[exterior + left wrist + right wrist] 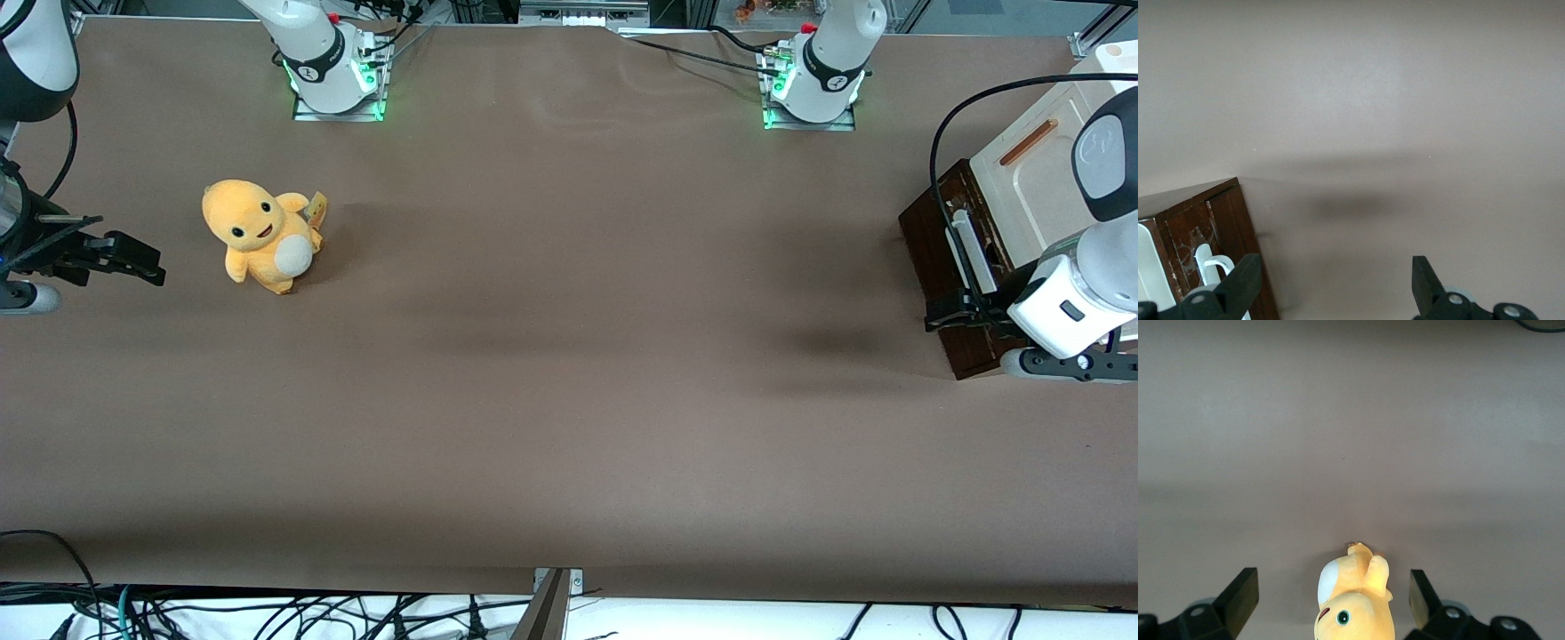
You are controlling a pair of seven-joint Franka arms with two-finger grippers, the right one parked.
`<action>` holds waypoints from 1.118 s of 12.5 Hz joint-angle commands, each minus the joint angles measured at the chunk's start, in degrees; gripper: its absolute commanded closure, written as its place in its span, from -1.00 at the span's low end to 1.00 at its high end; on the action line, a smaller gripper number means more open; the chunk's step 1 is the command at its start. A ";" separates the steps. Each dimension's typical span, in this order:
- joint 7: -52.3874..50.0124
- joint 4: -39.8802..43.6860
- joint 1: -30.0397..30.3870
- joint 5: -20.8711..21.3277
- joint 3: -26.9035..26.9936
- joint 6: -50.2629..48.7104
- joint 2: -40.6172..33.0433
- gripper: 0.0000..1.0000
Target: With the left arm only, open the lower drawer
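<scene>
While hovering with fingers spread at the nearer end of the lower drawer [953, 267] at the working arm's table end, gripper [1331, 293] sits beside the white bar handle [967, 252] (not yet around it).

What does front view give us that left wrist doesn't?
Only the front view: the yellow plush toy toward the parked arm's end of the table, both arm bases, the cream panel with its orange-brown handle above the drawer, and the left arm itself.

Only the left wrist view: the jaws standing wide apart, so the gripper is open, one finger just over the handle.

Both: the lower drawer with its white bar handle, and the brown table.
</scene>
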 commanded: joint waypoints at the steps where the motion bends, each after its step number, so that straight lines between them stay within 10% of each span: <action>1: 1.74 1.32 0.14 -1.61 0.00 -0.36 0.46 -1.00; 14: 1.57 2.20 0.14 -1.53 -0.08 -0.36 0.46 -1.00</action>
